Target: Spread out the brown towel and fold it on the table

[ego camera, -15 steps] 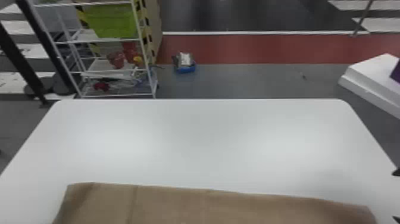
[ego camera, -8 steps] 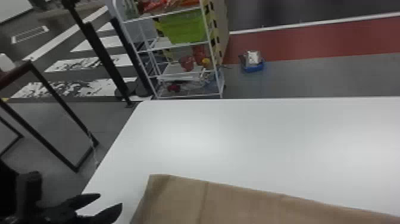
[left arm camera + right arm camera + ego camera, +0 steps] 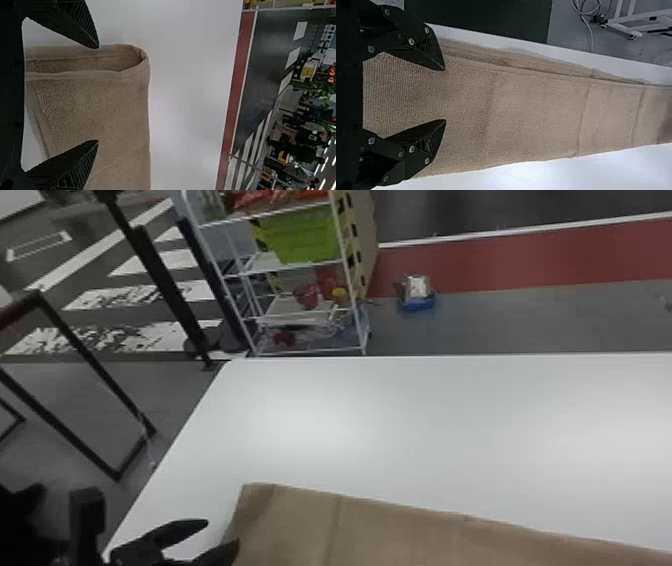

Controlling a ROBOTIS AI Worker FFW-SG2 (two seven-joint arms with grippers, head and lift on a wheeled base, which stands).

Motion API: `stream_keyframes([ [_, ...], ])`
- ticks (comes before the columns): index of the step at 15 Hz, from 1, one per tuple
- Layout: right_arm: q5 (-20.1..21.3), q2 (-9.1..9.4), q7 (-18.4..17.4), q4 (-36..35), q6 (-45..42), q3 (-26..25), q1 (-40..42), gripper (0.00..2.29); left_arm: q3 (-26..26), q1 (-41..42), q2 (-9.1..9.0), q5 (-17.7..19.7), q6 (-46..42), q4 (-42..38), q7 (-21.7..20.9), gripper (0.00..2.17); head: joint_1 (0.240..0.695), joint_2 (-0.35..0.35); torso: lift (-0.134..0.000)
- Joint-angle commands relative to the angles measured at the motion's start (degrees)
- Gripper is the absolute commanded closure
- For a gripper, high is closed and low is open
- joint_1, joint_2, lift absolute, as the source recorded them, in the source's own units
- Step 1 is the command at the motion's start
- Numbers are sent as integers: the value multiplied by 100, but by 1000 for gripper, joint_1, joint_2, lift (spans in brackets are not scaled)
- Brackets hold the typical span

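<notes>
Near left end effector (image 3: pixel 222 532), brown towel (image 3: pixel 395 535)

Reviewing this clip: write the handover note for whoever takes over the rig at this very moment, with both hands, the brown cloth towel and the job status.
Left hand: open, at the towel's left end, nothing gripped.
Right hand: open, over the towel, nothing gripped.
Brown cloth towel: on the smooth white table, along the robot's side, as a long strip with layers showing at the left end and along one long edge.
Done: towel laid out and, it appears, folded lengthwise.
Left: probably fold the strip shorter, end over end, then neaten it; the final shape wanted is not stated.
</notes>
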Motion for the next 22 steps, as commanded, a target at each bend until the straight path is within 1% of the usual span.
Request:
stream_keyframes([
  [1, -236, -14, 19, -219, 119, -142, 148, 502, -139, 67, -23, 143, 2, -7, 23, 36, 695, 301, -124],
  [3, -209, -49, 19, -377, 101, -142, 368, 505, -262, 93, -23, 134, 2, 20, 67, 56, 695, 288, -124],
  [6, -34, -128, 19, -342, 84, -124, 491, 505, -517, 146, -23, 73, 2, 55, 67, 60, 695, 272, -124],
  [7, -34, -181, 19, -298, 66, -124, 535, 589, -552, 155, -23, 64, 2, 55, 75, 60, 695, 263, -124],
  [8, 10, -198, 19, -236, 14, -124, 535, 589, -561, 155, -23, 64, 2, 64, 75, 60, 695, 237, -124],
  [9, 81, -198, 19, -140, -22, -98, 526, 589, -570, 155, -23, 64, 2, 55, 75, 60, 695, 225, -124],
  [11, 98, -198, 19, 1, -127, -54, 482, 680, -570, 146, -23, 46, -16, 64, 75, 60, 695, 210, -124],
  [12, 63, -198, 19, 27, -127, -45, 447, 684, -570, 155, -23, 46, 2, 72, 67, 60, 695, 203, -124],
  [14, -16, -207, 19, 36, -109, -36, 412, 765, -561, 155, -23, 29, 2, 90, 67, 60, 695, 198, -124],
  [17, -104, -216, 19, 19, -39, -80, 403, 761, -544, 181, -23, 29, 2, 64, 5, 63, 695, 205, -124],
  [20, -403, -251, 19, -69, 31, -212, 429, 758, -535, 181, -23, 20, 2, 37, -21, 63, 695, 201, -124],
  [22, -447, -251, 19, -87, 14, -256, 447, 761, -535, 181, -23, 11, 2, 37, -21, 63, 695, 199, -124],
])
